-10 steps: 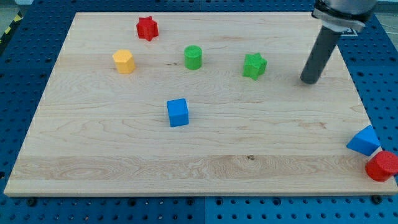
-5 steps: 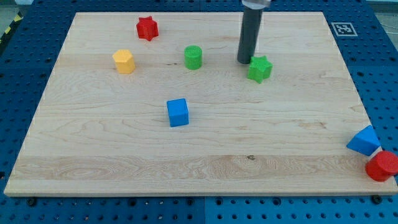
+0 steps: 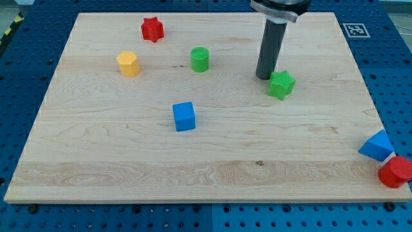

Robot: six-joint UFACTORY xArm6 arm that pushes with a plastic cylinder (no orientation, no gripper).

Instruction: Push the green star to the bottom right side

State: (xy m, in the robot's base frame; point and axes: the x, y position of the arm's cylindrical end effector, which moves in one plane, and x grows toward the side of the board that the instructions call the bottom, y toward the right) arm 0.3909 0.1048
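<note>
Pressing against the upper-left edge of the green star [image 3: 281, 84], my tip [image 3: 264, 77] sits on the wooden surface [image 3: 212, 161] in the upper right part of the view; the tool is a plain dark rod with nothing to open or close, so it grips nothing and only touches the star from the side. That star lies right of centre in the upper half of the board, well apart from the bottom right corner. To the view's left of my tip stands a green cylinder [image 3: 200, 59], and further left a yellow block [image 3: 128, 64] whose shape looks roughly hexagonal. A red star [image 3: 152, 29] rests near the view's top, left of centre. A blue cube [image 3: 184, 116] sits near the middle of the board, below the green cylinder. At the view's right edge, on the board's lower right side, a blue block [image 3: 377, 145] of a wedge-like shape touches a red block [image 3: 396, 172] that is cut by the frame.
</note>
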